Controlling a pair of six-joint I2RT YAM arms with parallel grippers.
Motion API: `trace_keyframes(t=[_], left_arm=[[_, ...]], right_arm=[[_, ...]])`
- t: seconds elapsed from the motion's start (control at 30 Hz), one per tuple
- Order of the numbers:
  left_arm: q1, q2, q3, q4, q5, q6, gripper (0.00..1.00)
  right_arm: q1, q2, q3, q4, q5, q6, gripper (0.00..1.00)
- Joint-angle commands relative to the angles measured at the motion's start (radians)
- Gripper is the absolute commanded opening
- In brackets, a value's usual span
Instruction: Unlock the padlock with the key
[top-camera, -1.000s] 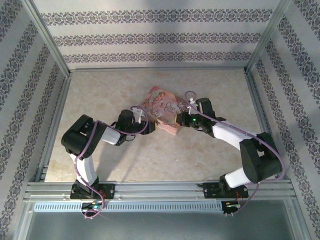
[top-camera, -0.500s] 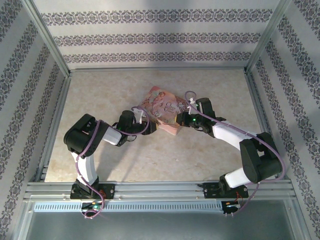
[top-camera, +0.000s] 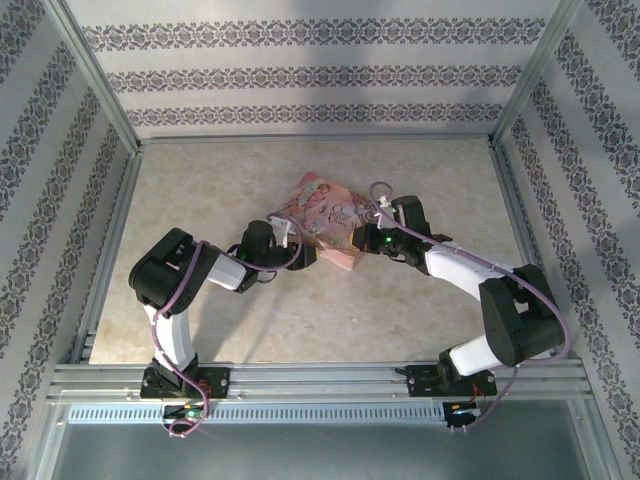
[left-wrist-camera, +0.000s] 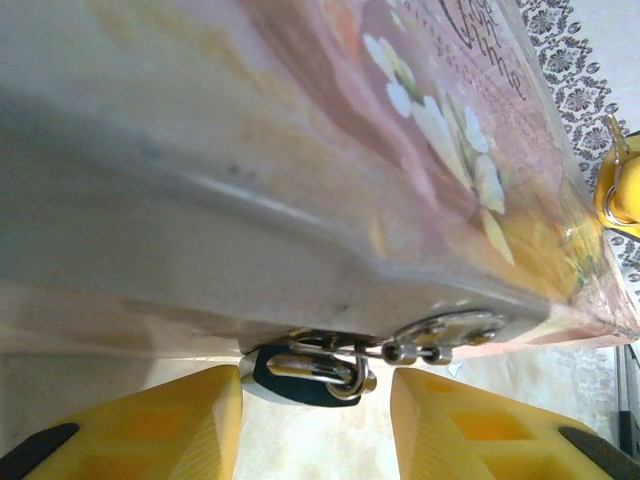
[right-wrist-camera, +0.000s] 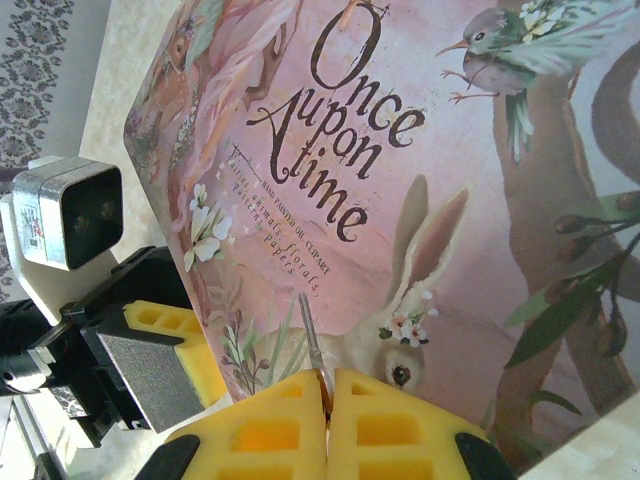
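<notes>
You can read one title: "Once Upon a Time", in big dark script across the lid of the flat pink illustrated tin box (right-wrist-camera: 430, 180), in the right wrist view. Under it run tiny capitals, "HAND-PAINTED OIL CLIP-ART", then a fainter line, seemingly "fairies, animals, florals, papers". The white sticker (right-wrist-camera: 33, 228) on the silvery camera block (right-wrist-camera: 80, 205) carries print too small to read.

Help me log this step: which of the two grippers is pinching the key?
The right gripper: it is clamped shut on the thin metal key. The left gripper stands open, a finger either side of the padlock.
</notes>
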Motion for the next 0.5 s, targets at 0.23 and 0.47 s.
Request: trace_keyframes(t=[0.23,0.47], left_arm=[[-0.020,0.009,0.035,-0.011,-0.019,0.022,0.41],[-0.031,0.019,0.048,-0.029,-0.027,0.031,0.40]], right_arm=[[0.004,-0.006,0.010,-0.014,0.023,-0.021,0.00],[0.005,-0.004,0.008,-0.014,0.024,-0.021,0.00]])
